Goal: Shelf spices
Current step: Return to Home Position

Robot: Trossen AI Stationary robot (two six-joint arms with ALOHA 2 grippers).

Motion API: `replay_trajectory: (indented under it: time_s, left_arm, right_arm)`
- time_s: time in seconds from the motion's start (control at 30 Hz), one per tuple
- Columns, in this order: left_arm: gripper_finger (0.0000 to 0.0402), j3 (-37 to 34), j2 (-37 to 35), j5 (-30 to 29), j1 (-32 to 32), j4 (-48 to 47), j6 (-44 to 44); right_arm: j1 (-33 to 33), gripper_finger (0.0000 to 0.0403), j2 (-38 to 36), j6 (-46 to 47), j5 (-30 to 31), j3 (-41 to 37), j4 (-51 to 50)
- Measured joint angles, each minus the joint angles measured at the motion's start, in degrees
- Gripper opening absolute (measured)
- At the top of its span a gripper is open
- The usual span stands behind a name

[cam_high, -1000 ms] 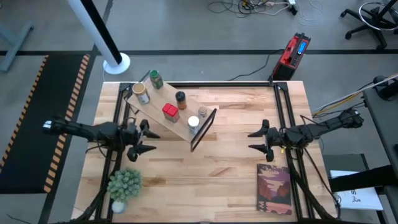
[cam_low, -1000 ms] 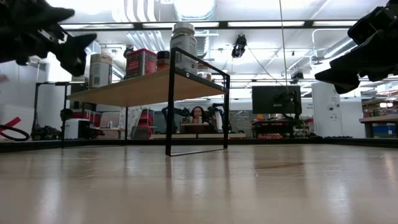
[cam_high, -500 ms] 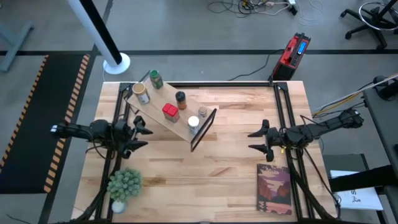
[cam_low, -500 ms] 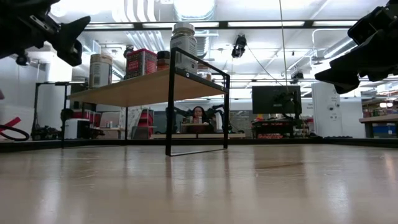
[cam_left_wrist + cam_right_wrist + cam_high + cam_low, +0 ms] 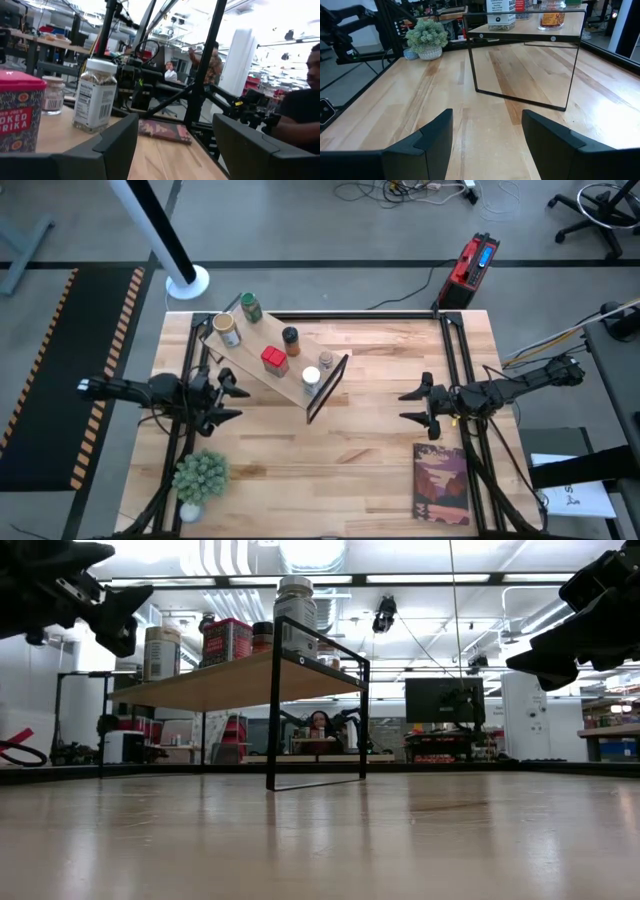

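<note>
The shelf (image 5: 280,360), a pale plank on thin black frame legs (image 5: 318,710), stands slantwise on the table's far left. Several spices stand on it: a green-lidded jar (image 5: 250,307), a tan-topped jar (image 5: 227,330), a dark-lidded jar (image 5: 291,338), a red tin (image 5: 274,360), a white-lidded jar (image 5: 311,377) and a small silvery-topped jar (image 5: 326,361). My left gripper (image 5: 238,403) hovers open just left of the shelf's near end, with the tin (image 5: 17,117) and the white-lidded jar (image 5: 95,95) ahead. My right gripper (image 5: 403,406) hovers open at the right, facing the shelf frame (image 5: 522,65).
A green potted plant (image 5: 200,477) stands at the near left. A book (image 5: 440,485) lies at the near right. Black arm mounts run along both sides of the table. Bare wood lies between the two grippers. A person (image 5: 305,100) sits beyond the table.
My left gripper has drawn back a little toward the table's left edge and tipped slightly upward. It stays open and holds nothing. The spices and the shelf have kept their places.
</note>
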Motion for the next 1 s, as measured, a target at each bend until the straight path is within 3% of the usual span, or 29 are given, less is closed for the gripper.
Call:
replay_trajectory:
  time_s: [0.57,1.0]
  left_arm:
    - [0.0225,0.0,8.1,0.0,0.0,0.0,0.0]
    - [0.0242,0.0,13.5,0.0,0.0,0.0,0.0]
  right_arm:
    - [0.0,0.0213,0.0,0.0,0.0,0.0,0.0]
    - [0.0,0.0213,0.0,0.0,0.0,0.0,0.0]
